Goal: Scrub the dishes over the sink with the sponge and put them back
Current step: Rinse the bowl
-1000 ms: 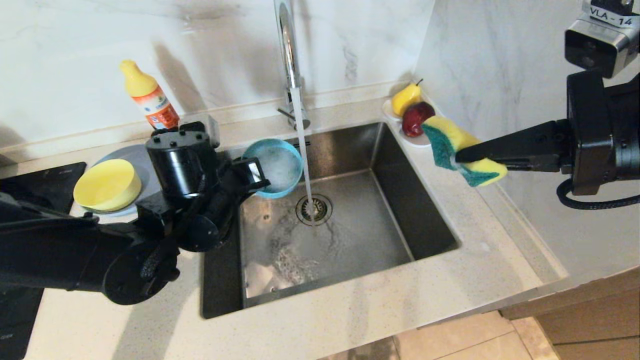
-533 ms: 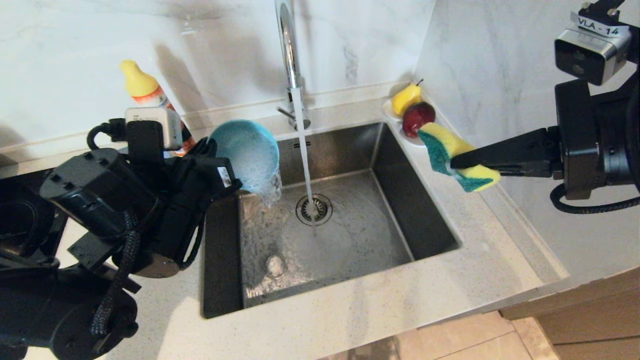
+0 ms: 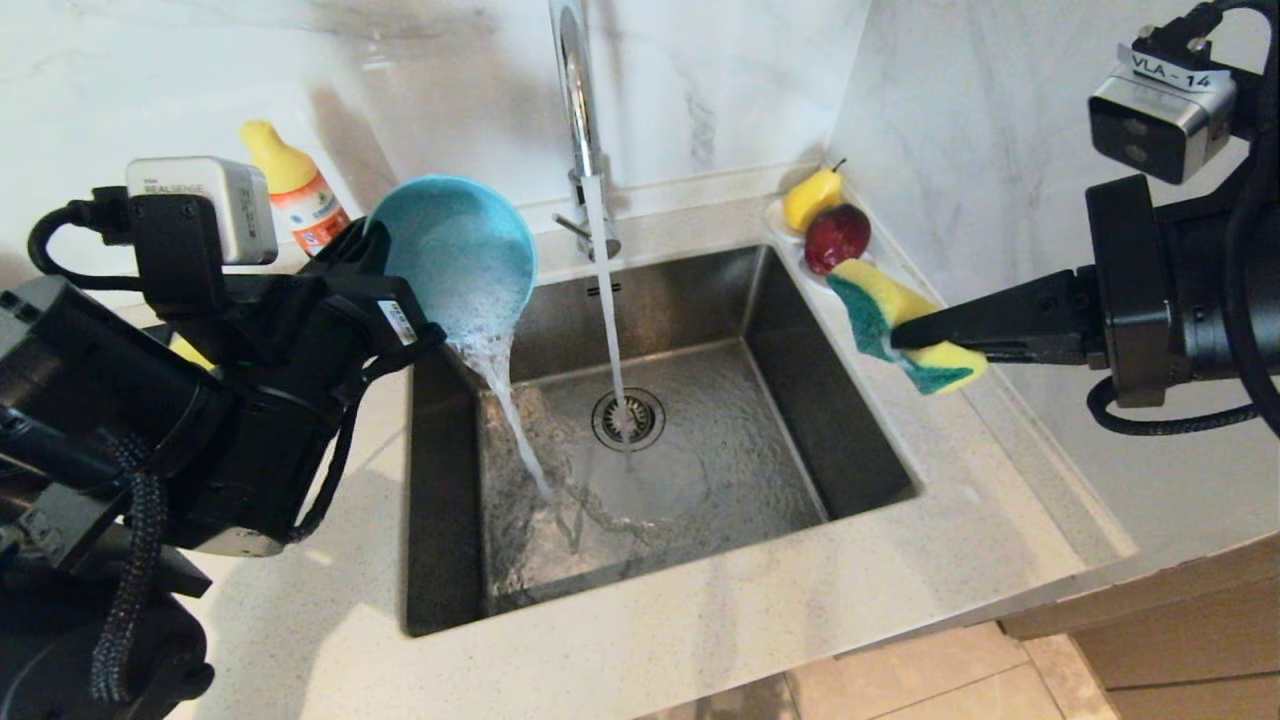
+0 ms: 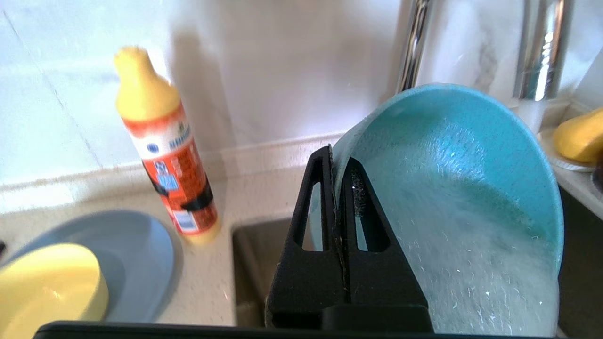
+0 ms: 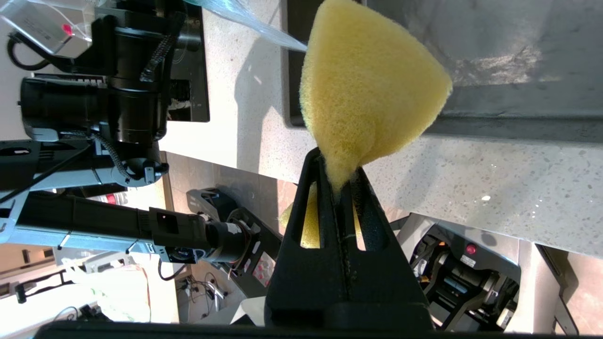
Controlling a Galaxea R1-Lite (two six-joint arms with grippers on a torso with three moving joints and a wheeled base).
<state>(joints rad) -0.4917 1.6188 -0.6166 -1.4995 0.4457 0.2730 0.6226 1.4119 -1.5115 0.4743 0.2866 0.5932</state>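
Observation:
My left gripper [image 3: 378, 258] [image 4: 337, 155] is shut on the rim of the small teal bowl [image 3: 455, 250] [image 4: 452, 188]. It holds the bowl tilted over the sink's [image 3: 760, 470] left edge, and foamy water streams from it into the basin. To the right of the sink, my right gripper [image 3: 900, 335] [image 5: 337, 162] is shut on the yellow and green sponge [image 3: 895, 320] [image 5: 367, 84], slanting down above the counter. The pale yellow bowl [image 4: 47, 282] sits on the grey-blue plate [image 4: 136, 254] left of the sink.
The chrome faucet [image 3: 575, 90] runs a thin stream onto the drain [image 3: 627, 418]. An orange detergent bottle [image 3: 300, 200] [image 4: 165, 155] stands against the back wall behind the left arm. A white dish with a pear and an apple [image 3: 825, 225] sits in the back right corner.
My left gripper has lifted the teal bowl up and to the left, away from the tap, and tipped it so water pours out. The right gripper with the sponge has barely shifted.

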